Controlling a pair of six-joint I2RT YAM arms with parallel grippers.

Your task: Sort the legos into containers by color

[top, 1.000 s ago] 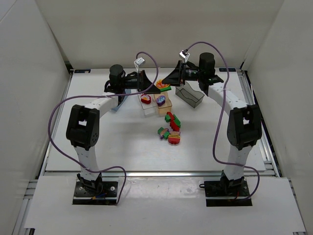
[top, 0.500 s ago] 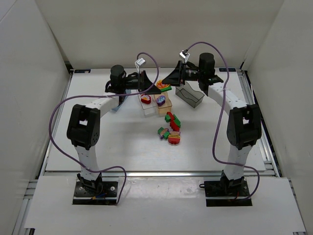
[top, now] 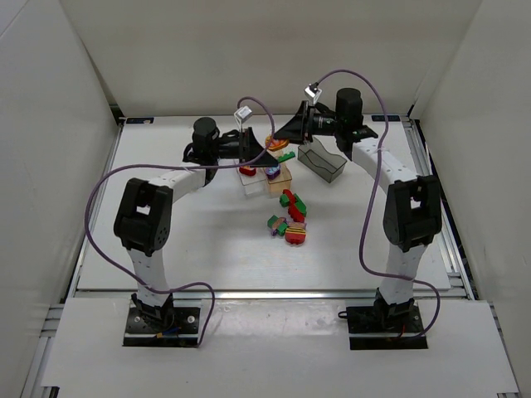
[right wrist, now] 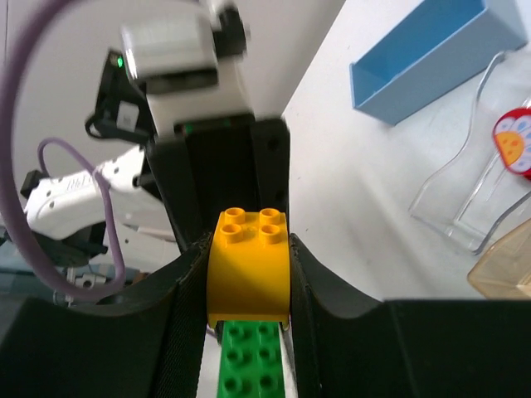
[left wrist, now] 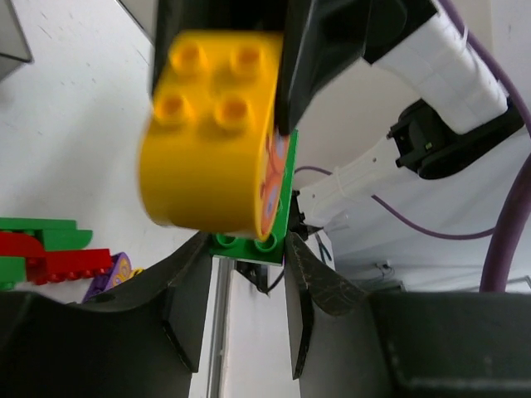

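Note:
A yellow brick (right wrist: 249, 269) and a green plate (right wrist: 253, 365), pulled apart, hang above the containers, one in each gripper. My right gripper (right wrist: 249, 249) is shut on the yellow brick (left wrist: 211, 133). My left gripper (left wrist: 247, 245) is shut on the end of the green plate (left wrist: 249, 242). In the top view the left gripper (top: 267, 152) and right gripper (top: 282, 141) meet tip to tip, with the green plate (top: 286, 156) just showing. Several more legos (top: 290, 217) lie in a loose pile on the table. A red brick (top: 247, 169) sits in the clear bin (top: 251, 186).
A peach bin (top: 282, 177) stands next to the clear one, with a purple brick (top: 272, 172) in it. A grey bin (top: 322, 162) is under the right forearm. The blue bin (right wrist: 431, 58) stands to the left, mostly hidden behind the left arm in the top view.
My left gripper has moved right, still shut on the green plate. The right gripper has barely moved.

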